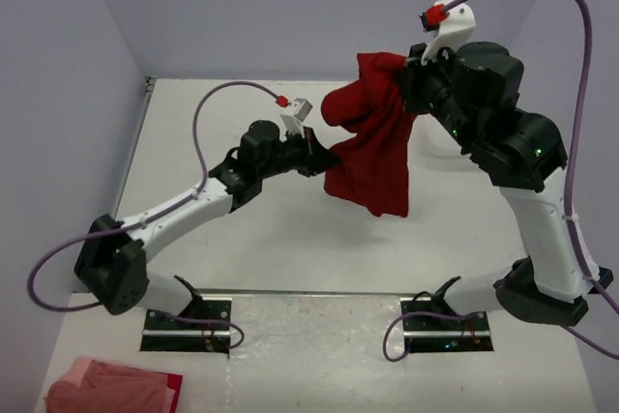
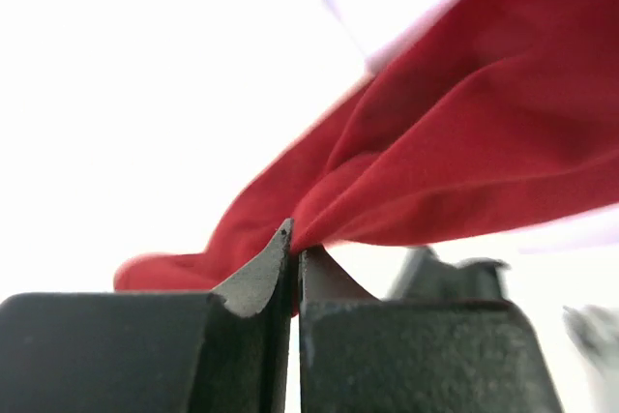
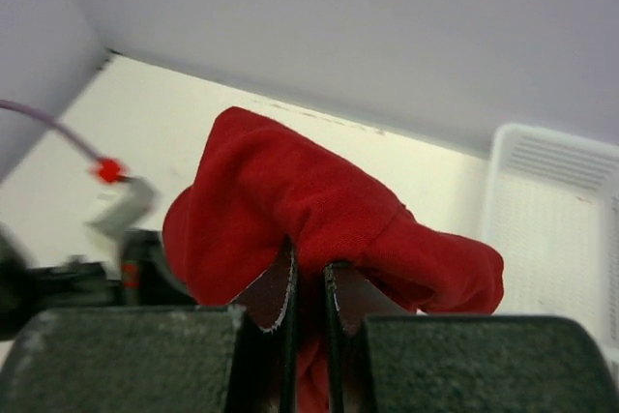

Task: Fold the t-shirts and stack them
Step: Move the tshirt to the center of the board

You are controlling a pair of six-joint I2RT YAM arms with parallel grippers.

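The white worktop [image 1: 290,239] is spanned by both arms. The right arm [image 1: 513,142] is raised high, with the right jaws clamped on a bunched end of the deep red t-shirt [image 1: 372,157]. The soft, creased cloth is held up between the arms and hangs long-axis downward. The left arm [image 1: 184,205] is stretched low, with the left jaws pinched tight on a side fold. A white mesh basket [image 3: 551,200] is seen far right.

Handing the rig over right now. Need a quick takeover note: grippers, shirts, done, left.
Left gripper: shut on an edge of the red t-shirt.
Right gripper: shut on a bunched part of it, raised at back right.
Shirt hangs crumpled between the arms, unfolded.
Pink and red cloth lies at the near left corner, possibly finished shirts.
Left: spread, fold, stack.
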